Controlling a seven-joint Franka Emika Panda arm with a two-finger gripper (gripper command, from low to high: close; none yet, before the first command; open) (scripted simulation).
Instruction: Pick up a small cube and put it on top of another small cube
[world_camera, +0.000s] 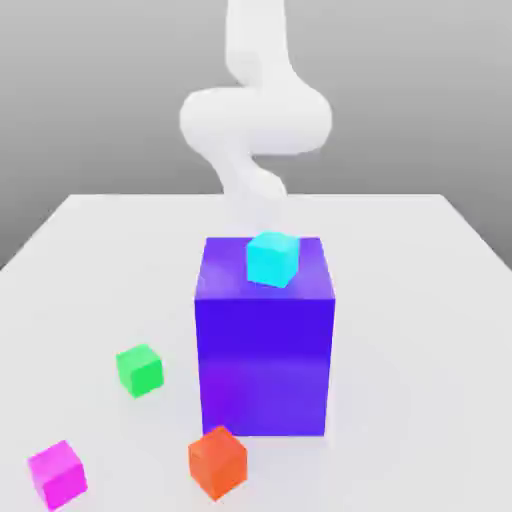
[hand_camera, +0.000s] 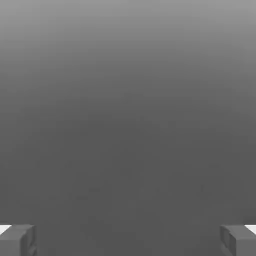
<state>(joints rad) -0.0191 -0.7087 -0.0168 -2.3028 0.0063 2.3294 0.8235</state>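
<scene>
The small magenta cube (world_camera: 57, 472) lies on the white table (world_camera: 420, 300) at the front of the exterior view's left. A green cube (world_camera: 139, 369) sits a little further back. An orange-red cube (world_camera: 217, 461) rests just in front of a tall blue block (world_camera: 265, 350). On top of that block stands a cyan cube (world_camera: 272, 258). My white arm (world_camera: 255, 120) curls down behind the block. In the hand view my gripper (hand_camera: 128, 240) is open; its grey fingertips (hand_camera: 17, 240) stand far apart with nothing between them, facing plain grey background.
The tall blue block occupies the middle of the table and stands between my arm and the front cubes. The table's edges run along the exterior view's left and right sides.
</scene>
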